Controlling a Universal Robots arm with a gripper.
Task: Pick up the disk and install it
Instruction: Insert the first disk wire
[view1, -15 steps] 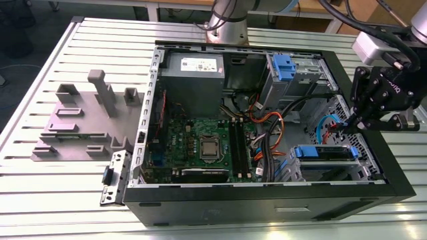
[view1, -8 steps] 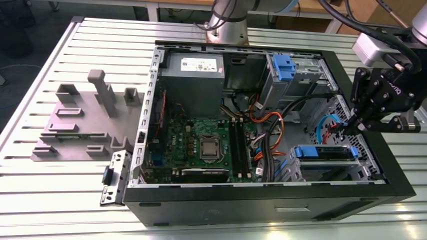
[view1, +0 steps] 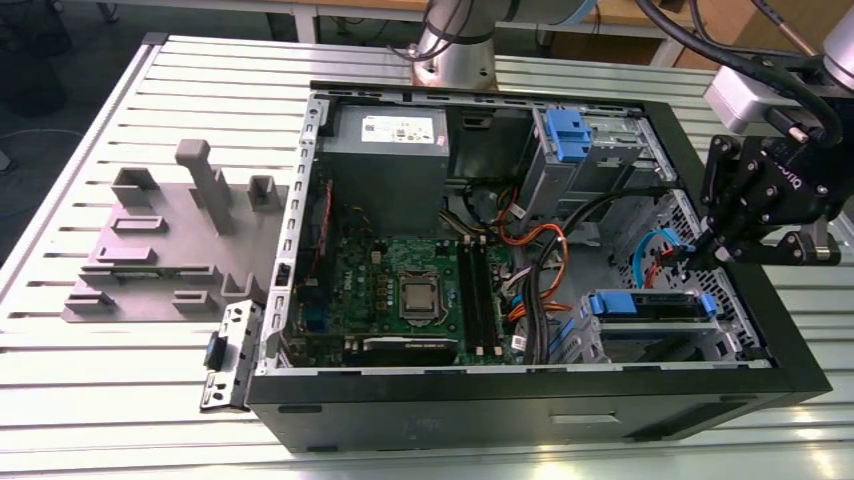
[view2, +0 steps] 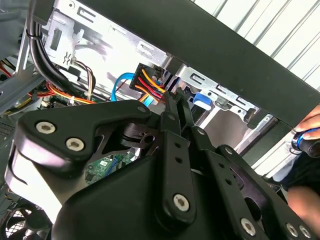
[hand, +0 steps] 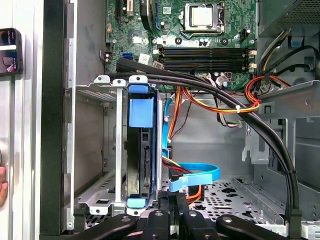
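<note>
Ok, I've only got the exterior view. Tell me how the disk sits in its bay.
Observer: In the first wrist view the disk stands on edge between the bay's metal rails.
Operator: Give me the tool's state.
Observer: In the second wrist view the tool is shut and holds a cable connector.
Operator: Report anything near the case that I'm missing.
Observer: The second wrist view shows a person's hand beside the case, holding something blue.
</note>
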